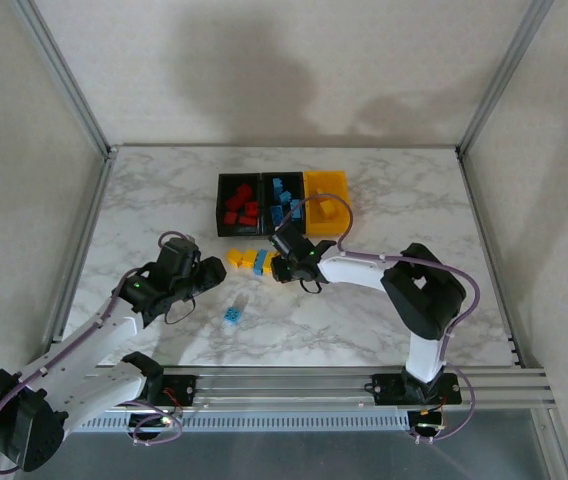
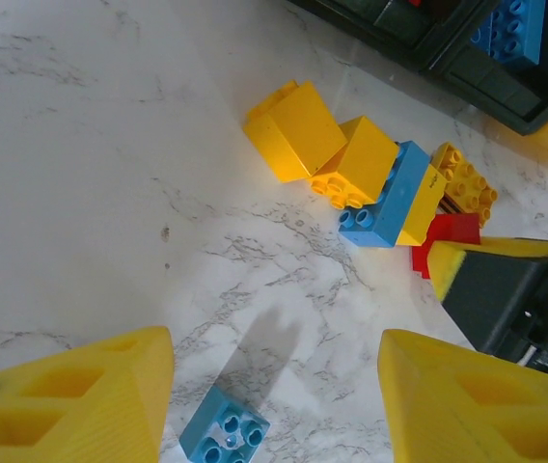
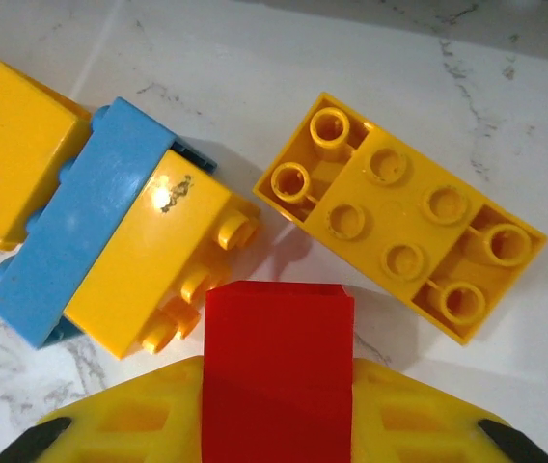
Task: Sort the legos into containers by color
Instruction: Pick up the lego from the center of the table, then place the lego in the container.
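A white desk with grey marble veining carries small, glossy, studded plastic legos.

At the left, the left claw hangs low over the desk. Its two ribbed yellow fingers are spread wide with nothing between them. Just to its right lies one square blue lego, alone, with four round studs facing up.

Further right, in front of the bins, is a tight cluster of legos. The left wrist view shows six pieces there: four yellow blocks, one long flat blue lego and one red. The blue piece is pressed between two yellow blocks. A longer yellow lego lies just beside them, its face of round rings turned up.

The right claw is at the right end of this cluster. Its yellow fingers are closed on a smooth red lego, close above the desk.

Behind the cluster, three open rectangular bins stand joined in a row. The left black bin holds several red legos. The middle black bin holds several blue legos. At the right is the yellow bin; its contents are hard to tell, being yellow on yellow.
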Motion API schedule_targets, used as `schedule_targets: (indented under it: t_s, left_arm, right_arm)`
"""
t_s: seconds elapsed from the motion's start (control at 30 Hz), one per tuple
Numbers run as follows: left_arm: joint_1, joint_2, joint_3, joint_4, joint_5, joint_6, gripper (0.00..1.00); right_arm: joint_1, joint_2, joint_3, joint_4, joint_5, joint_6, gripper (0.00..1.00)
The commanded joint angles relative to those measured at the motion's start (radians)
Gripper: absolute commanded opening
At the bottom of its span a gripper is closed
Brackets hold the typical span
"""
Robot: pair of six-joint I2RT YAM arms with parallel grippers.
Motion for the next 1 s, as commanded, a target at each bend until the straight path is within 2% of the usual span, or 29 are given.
schedule_targets:
  t_s: [0.0,0.1,0.23,0.47,0.97]
  left_arm:
    - [-0.008,-0.019,-0.005,0.013,-0.02,-0.028,0.58]
    - [-0.008,-0.032,-0.006,0.033,-0.019,-0.048,0.58]
    - [-0.008,-0.055,0.003,0.042,-0.023,-0.074,0.58]
    - [-0.006,-0.126,0.038,-0.049,-0.087,-0.106,0.58]
    - [-0.003,-0.214,0.007,-0.098,-0.089,-0.13,0.58]
  right_arm:
    - [0.01,-0.128,0.003,-0.054,0.019,0.006,0.28]
    - [0.011,-0.152,0.072,-0.102,0.008,-0.009,0.28]
    - [0.01,-0.092,0.21,-0.128,-0.014,-0.037,0.28]
    - [0.005,0.147,0.534,-0.193,-0.027,-0.069,0.29]
    - [-0.052,0.591,1.086,-0.307,-0.075,-0.098,0.32]
